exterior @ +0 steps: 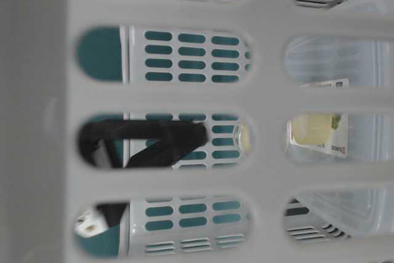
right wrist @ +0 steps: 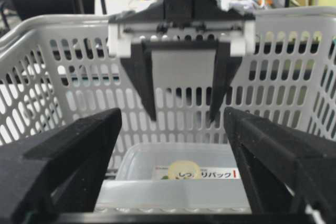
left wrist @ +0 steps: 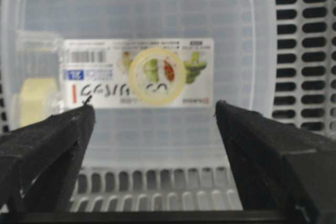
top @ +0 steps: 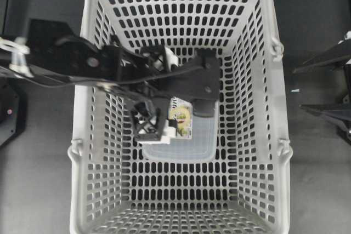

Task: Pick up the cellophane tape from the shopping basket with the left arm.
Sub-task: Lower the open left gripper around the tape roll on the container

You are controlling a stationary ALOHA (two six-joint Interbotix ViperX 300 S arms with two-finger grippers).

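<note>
Overhead, table-level and two wrist views of a large light-grey plastic shopping basket with slotted walls and floor [top: 281,108], standing between the two arms. A large clear rectangular plastic container with a printed white label [top: 197,146] lies flat on the basket floor, about midway between the side walls. The cellophane tape [left wrist: 156,74], a small pale-yellowish translucent ring, rests flat on the container's lid, on the middle of the label. A second blurred pale-yellow shape shows at the container's left end in the left wrist view; what it is cannot be told. The black jointed left arm [top: 71,61] reaches over the basket's left rim and down into it. Its black lattice-patterned left gripper [left wrist: 153,108] hangs above the lid, fingers spread wide, nothing between them, with the tape ring lying roughly on the line between the two tips and clear of both. The right gripper [right wrist: 173,114] sits outside the basket's right wall, its fingers likewise apart and holding nothing. Judged progress: the reach into the basket and the lining-up over the tape appear done. What remains is the final descent to the lid, the closing of the fingers on the thin ring without pushing it across the smooth plastic, and the lift clear of the basket rim
</note>
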